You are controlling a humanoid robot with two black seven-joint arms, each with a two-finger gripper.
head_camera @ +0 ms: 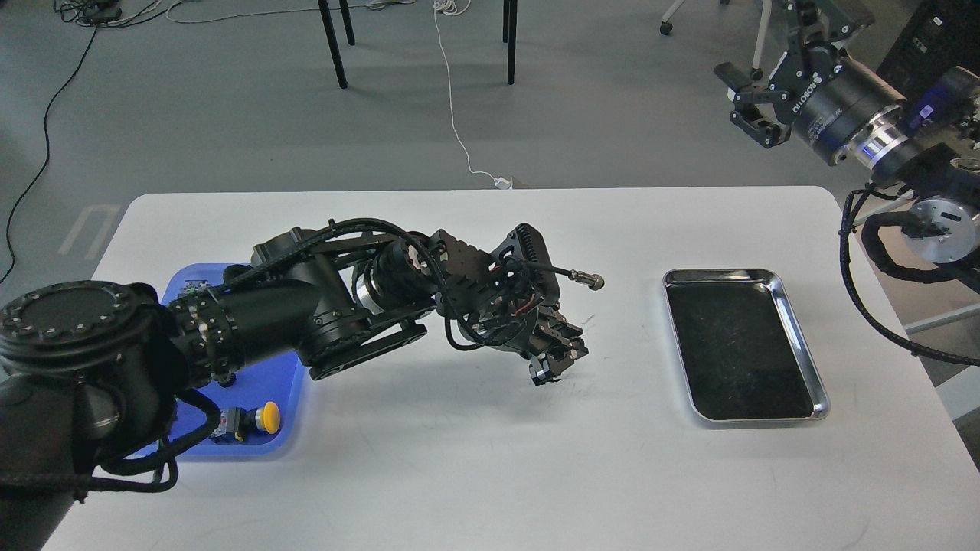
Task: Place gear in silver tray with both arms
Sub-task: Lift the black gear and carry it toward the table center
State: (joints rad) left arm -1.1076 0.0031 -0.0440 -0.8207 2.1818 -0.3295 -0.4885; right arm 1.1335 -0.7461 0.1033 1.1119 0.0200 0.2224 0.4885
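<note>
The silver tray (801, 337) lies empty on the right side of the white table. My left arm reaches from the left across the table. Its gripper (550, 367) points down just above the tabletop at the middle, well left of the silver tray. Its fingers are dark and close together, so I cannot tell if they hold anything. My right gripper (758, 46) is open and empty, raised high beyond the table's far right corner, partly cut off by the top edge. The gear is hidden from view.
A blue plastic tray (289, 394) sits at the left, mostly covered by my left arm. A yellow push-button switch (249, 418) shows in its near corner. Chair and table legs stand on the floor beyond the table.
</note>
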